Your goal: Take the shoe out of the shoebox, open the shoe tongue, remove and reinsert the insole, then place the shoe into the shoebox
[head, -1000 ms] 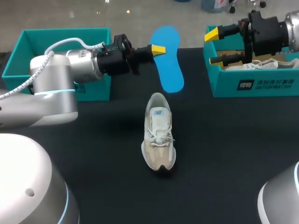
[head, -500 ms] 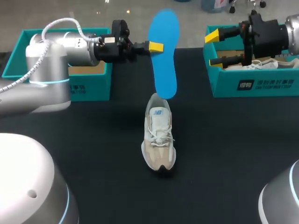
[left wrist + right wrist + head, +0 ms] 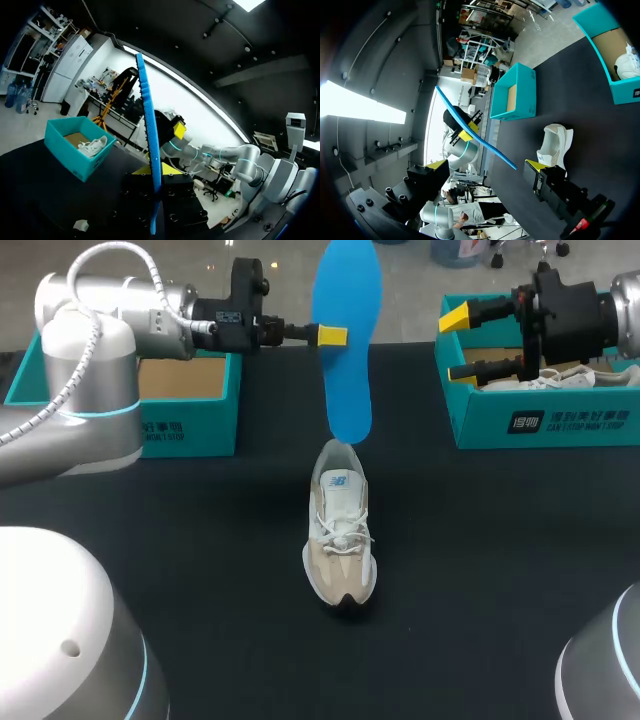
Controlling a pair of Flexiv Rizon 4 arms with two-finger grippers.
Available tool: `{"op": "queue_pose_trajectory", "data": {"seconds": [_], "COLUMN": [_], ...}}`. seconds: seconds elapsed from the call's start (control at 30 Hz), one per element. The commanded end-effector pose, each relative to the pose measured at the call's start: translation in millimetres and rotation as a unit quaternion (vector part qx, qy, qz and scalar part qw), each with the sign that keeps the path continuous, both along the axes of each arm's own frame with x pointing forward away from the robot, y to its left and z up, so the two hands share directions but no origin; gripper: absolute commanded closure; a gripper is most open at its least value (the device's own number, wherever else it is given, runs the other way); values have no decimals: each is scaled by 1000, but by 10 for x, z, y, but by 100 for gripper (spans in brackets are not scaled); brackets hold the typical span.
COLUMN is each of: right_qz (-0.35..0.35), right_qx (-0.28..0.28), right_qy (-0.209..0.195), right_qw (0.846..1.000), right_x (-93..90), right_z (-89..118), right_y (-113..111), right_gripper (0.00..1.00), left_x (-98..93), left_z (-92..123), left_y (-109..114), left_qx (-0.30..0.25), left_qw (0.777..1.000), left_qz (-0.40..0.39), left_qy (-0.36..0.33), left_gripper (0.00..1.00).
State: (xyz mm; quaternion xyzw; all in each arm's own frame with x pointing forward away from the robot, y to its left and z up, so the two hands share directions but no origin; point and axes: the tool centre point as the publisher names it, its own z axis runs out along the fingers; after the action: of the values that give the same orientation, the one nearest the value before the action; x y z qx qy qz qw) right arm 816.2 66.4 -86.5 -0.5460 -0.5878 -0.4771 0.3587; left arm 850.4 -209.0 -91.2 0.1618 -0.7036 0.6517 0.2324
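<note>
shoe (image 3: 340,530): lies mid-worktop (image 3: 480,570), toe toward the robot, outside both boxes.
left end effector (image 3: 333,336): pinching the blue insole (image 3: 346,390), which stands upright with its lower end over the shoe's heel.
right end effector (image 3: 458,343): fingers spread, empty, above the right shoebox (image 3: 540,422).
left shoebox (image 3: 190,425): under the left arm.

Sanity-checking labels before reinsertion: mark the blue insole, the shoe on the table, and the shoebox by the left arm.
blue insole (image 3: 350,390), head view, lower half of its flat face.
shoe (image 3: 340,535), head view, on the laces at midfoot.
shoebox (image 3: 200,430), head view, its front wall.
</note>
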Motion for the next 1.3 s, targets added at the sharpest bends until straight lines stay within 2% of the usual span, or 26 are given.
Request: {"op": "queue_pose_trajectory", "data": {"seconds": [0.03, 0.2, 0.27, 0.4, 0.43, 0.53, 0.63, 1.13, 1.17, 1.23, 1.27, 1.3], "right_qz": [-1, -1, -1, -1, -1, -1, -1, -1, -1, -1, -1, -1], "right_qx": [-1, -1, -1, -1, -1, -1, -1, -1, -1, -1, -1, -1], "right_qy": [1, 1, 1, 1, 1, 1, 1, 1, 1, 1, 1, 1], "right_qw": [1000, 1000, 1000, 1000, 1000, 1000, 1000, 1000, 1000, 1000, 1000, 1000], "right_x": [3, 3, 3, 3, 3, 3, 3, 3, 3, 3, 3, 3], "right_z": [0, 0, 0, 0, 0, 0, 0, 0, 0, 0, 0, 0], "right_y": [13, 13, 13, 13, 13, 13, 13, 13, 13, 13, 13, 13], "right_gripper": [0, 0, 0, 0, 0, 0, 0, 0, 0, 0, 0, 0], "left_x": [-54, -54, 2, 101, 116, 165, 241, 241, 278, 363, 384, 404], "left_z": [39, 39, -41, -123, -128, -87, -74, -74, -88, -186, -210, -242], "left_y": [11, 11, 37, 66, 64, 60, 58, 58, 61, 74, 75, 73], "left_qx": [9, 9, 26, 10, -12, -51, -23, -23, -28, 4, 6, -15], "left_qw": [1000, 1000, 998, 982, 977, 959, 923, 923, 916, 846, 820, 800], "left_qz": [14, 14, 17, 21, 21, 27, 31, 31, 54, 46, 45, 49], "left_qy": [0, 0, -61, -189, -213, -278, -382, -382, -396, -532, -571, -597], "left_gripper": [100, 100, 100, 100, 100, 100, 100, 100, 100, 100, 100, 100]}}
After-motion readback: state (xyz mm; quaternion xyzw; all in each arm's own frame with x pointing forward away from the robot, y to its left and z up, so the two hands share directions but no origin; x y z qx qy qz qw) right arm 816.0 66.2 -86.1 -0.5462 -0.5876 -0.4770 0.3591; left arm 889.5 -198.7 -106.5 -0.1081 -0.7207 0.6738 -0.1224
